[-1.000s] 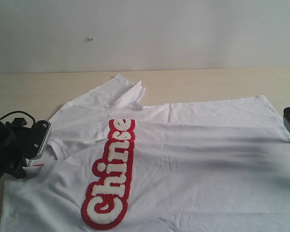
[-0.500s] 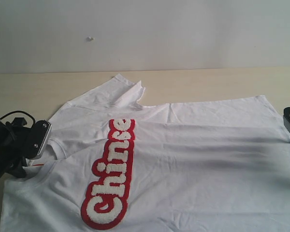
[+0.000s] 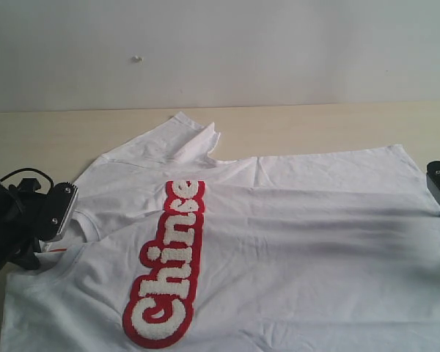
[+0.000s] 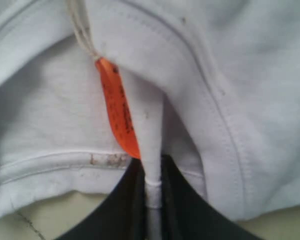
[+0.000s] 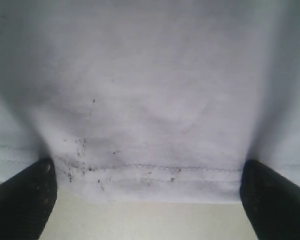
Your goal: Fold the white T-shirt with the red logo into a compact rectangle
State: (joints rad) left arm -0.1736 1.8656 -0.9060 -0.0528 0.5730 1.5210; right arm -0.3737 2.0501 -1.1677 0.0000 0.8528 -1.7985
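**A:** how's the shirt looking?

**B:** The white T-shirt (image 3: 301, 220) is spread on the table (image 3: 315, 125), a bit wrinkly. The red logo (image 3: 165, 264) with its fuzzy white letters runs across the chest. Its long axis goes straight from one gripper to the other: the collar (image 4: 205, 100) sits at the left gripper (image 4: 152, 167), the hem (image 5: 150, 175) at the right gripper (image 5: 147, 172).

**A:** and the grips?

**B:** The left gripper is clamped tight on a pinch of collar, with the orange tag (image 4: 119, 112) right beside its fingers. The right gripper is spread wide, a finger on either side of a stretch of hem, gripping nothing.
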